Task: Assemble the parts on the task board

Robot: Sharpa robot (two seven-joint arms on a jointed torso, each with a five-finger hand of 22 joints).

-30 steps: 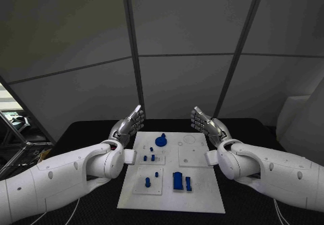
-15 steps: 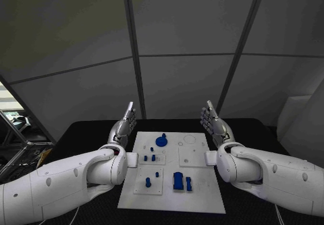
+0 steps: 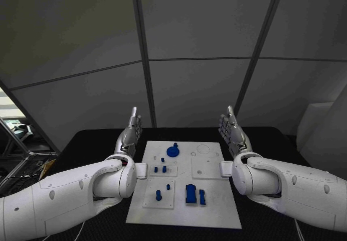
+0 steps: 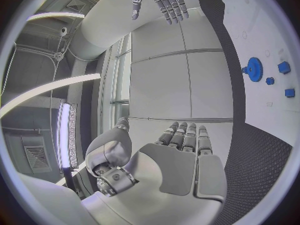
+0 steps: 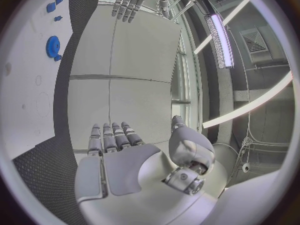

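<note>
The task board lies flat in the middle of the black table, its long axis running from near to far, and both hands stand at its far end, one off each long edge. The left hand is raised beside the far left corner and the right hand beside the far right corner, each with its fingers straight, close together and pointing up and away, holding nothing (both wrist views show a bare, flat palm). The blue parts lie on the board between and nearer than the hands: a round gear-like piece at the far end, a little left of the board's middle line; a cluster of small blocks left of centre; a peg and block in the near left plate; and a tall block with a slimmer one beside it near the board's middle, towards the near end. By this lie the gear-like piece and the left-hand blocks sit closer to the left hand, while the tall pair lies roughly between the two, slightly towards the right. Whichever part is wanted, it lies below and nearward of the fingertips, so a hand must come down and back towards the robot. Whether the pieces are already seated as meant I cannot tell.
</note>
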